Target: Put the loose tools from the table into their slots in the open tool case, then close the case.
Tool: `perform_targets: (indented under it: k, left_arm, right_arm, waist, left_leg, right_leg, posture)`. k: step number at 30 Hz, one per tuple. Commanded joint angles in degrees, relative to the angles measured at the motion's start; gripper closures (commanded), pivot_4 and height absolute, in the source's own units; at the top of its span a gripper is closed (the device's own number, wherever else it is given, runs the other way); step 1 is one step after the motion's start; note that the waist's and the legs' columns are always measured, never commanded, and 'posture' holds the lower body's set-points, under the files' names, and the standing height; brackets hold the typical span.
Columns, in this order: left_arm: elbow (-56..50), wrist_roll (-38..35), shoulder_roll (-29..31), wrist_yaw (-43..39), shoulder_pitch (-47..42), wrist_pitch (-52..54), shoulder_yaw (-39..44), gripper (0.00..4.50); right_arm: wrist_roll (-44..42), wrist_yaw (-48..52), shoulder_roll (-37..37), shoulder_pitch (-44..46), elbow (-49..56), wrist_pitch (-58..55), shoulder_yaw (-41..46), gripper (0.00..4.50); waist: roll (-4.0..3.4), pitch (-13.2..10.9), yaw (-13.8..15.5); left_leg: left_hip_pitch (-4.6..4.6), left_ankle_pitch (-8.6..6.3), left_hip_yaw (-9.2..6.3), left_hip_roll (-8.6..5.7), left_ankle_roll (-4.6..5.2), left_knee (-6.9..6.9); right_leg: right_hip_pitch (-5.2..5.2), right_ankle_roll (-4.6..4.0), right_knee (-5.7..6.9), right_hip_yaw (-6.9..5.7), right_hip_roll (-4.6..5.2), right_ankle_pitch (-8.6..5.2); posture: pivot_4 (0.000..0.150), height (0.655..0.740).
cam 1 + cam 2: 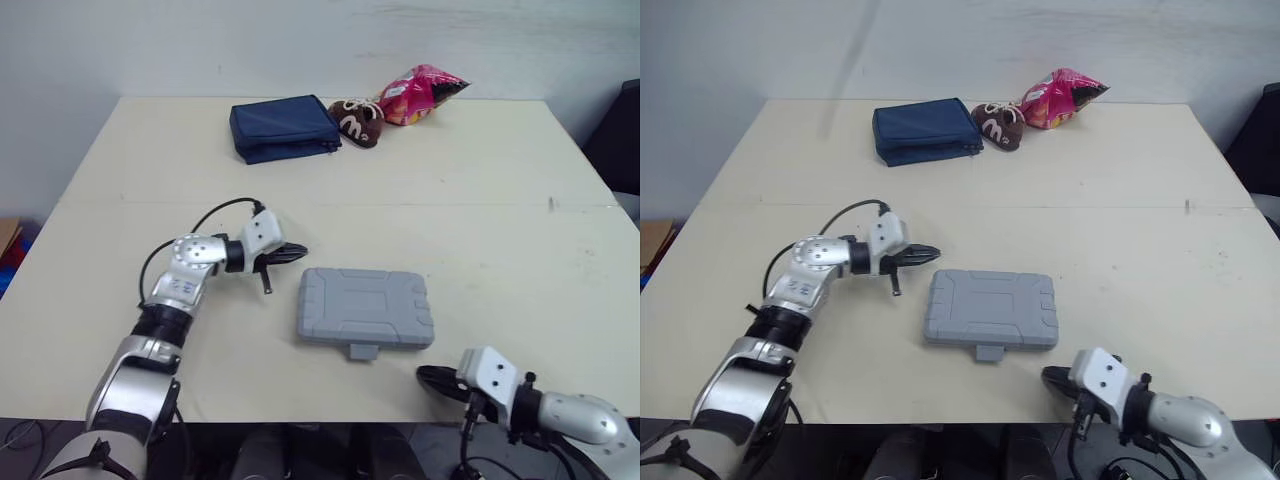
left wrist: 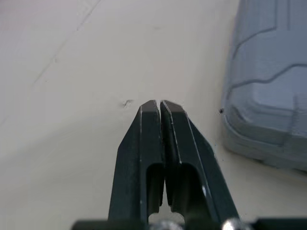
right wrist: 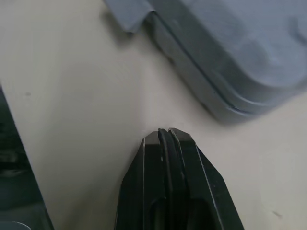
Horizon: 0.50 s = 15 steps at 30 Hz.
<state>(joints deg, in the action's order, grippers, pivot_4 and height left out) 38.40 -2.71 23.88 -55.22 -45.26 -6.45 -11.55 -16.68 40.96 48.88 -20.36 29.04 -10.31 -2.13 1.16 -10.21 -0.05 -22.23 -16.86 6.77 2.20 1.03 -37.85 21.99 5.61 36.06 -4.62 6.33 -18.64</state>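
The grey tool case lies flat on the cream surface with its lid down. A small tab juts from the edge nearest the robot; it may be a latch, though I cannot tell whether it is fastened.

The left jaws are pressed together with nothing between them. They hang low over the surface and point toward the case, whose near corner sits just ahead and to one side of their tips, not touching.

The right jaws are also closed and empty, low at the robot's edge of the surface. The tabbed edge of the case lies near them, ahead of their tips, with bare surface between.

Well beyond both jaws, past the case, lie a dark blue pouch, a brown shoe and a pink snack bag, close together.
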Motion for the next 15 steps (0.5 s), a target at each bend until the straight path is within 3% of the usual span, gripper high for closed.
perform_targets:
  k: [1, 7, 15]
  left_arm:
    - [3.46, 1.66, -1.18, -1.34, -1.86, -4.95, -0.82, 4.43]
    - [2.19, 1.0, -1.28, -7.67, 0.41, -7.23, -1.78, 4.43]
    - [-17.02, -3.29, 3.61, -13.78, 12.14, 0.4, -0.71, 4.43]
  right_arm:
    - [3.41, -0.29, -1.31, 2.93, -1.61, -1.38, -2.09, 4.5]
    - [7.75, 0.82, -1.71, 10.58, -8.87, -0.79, -2.62, 4.5]
    - [9.62, 2.8, -3.8, 21.76, -19.93, 3.24, -3.16, 4.5]
  waist:
    - [0.03, -0.01, -0.11]
    - [0.1, -0.01, -0.07]
    - [0.09, -0.01, -0.14]
  left_leg:
    - [0.0, 0.0, 0.0, 0.0, 0.0, -0.02]
    - [0.03, -0.02, 0.03, 0.12, -0.03, -0.11]
    - [0.04, -0.05, 0.02, 0.1, 0.02, -0.17]
  right_leg:
    - [0.0, 0.0, 0.0, 0.0, 0.01, 0.0]
    - [-0.02, 0.0, 0.04, 0.01, 0.01, 0.0]
    - [-0.05, 0.01, 0.05, 0.06, 0.25, 0.01]
  posture:
    - [0.15, 0.74]
    - [0.15, 0.74]
    - [0.15, 0.74]
